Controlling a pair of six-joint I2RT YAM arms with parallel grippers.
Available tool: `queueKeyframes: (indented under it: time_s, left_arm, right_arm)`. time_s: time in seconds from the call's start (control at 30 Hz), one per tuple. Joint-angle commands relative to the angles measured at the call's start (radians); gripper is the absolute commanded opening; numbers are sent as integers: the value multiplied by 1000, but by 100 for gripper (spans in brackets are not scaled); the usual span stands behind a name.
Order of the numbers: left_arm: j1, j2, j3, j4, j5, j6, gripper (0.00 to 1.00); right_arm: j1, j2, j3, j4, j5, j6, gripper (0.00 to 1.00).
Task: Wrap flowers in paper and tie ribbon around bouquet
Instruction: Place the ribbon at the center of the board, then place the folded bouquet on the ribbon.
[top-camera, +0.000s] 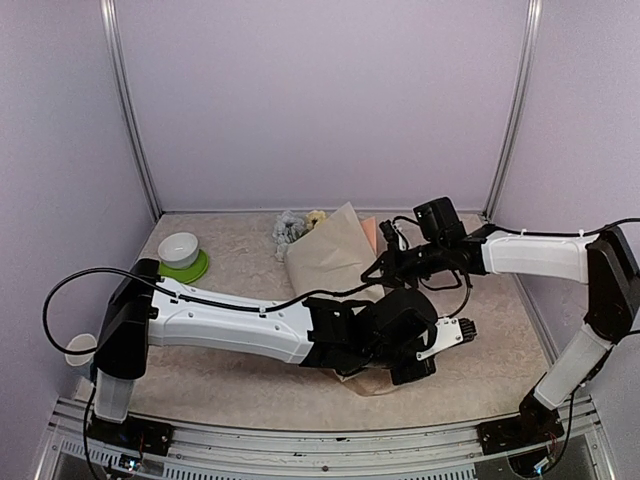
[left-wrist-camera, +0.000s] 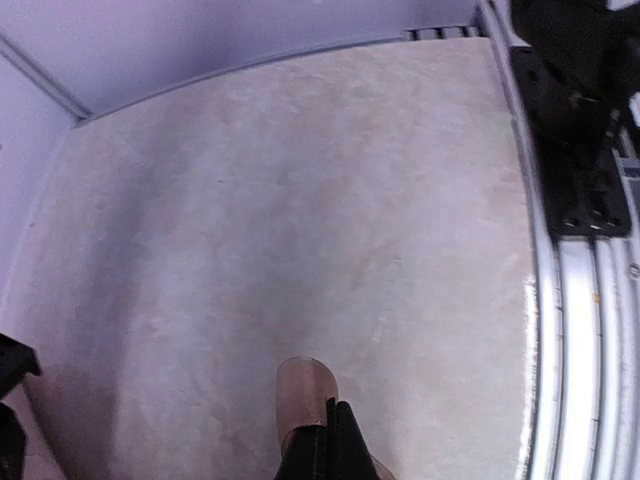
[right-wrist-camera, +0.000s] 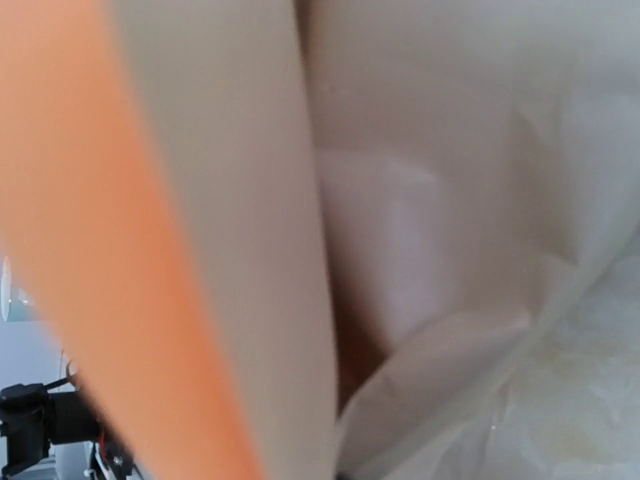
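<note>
Flowers (top-camera: 293, 228): one bunch. Paper (top-camera: 328, 258): two sheets. Ribbon (left-wrist-camera: 305, 388): one strip.

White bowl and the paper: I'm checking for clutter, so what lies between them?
Only bare tabletop, seen in the top view; the white bowl sits left of the paper.

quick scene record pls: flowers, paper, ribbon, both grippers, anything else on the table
flowers: small bunch of pale artificial flowers, at paper's far end
paper: large beige kraft paper sheet, orange sheet behind it, mid-table
ribbon: flat tan-brown ribbon, loop sticking out of left jaws
left gripper: jaws shut on ribbon
right gripper: jaws shut, at paper's right edge
other: white bowl on green plate, back left
</note>
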Motion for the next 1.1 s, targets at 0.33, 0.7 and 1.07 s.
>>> queueKeyframes:
  time_s: [0.33,0.7,1.07]
  left_arm:
    - [79,-23,-33,385,-265,251,56]
    - [1,-129,-101,201,60,207,99]
    - [144,-406,-282,47,77,-197,97]
  right_arm:
    - [2,109,259,-249,27,-225,0]
    - [2,105,180,-198,8,-194,0]
    - [12,88,103,-129,11,-172,0]
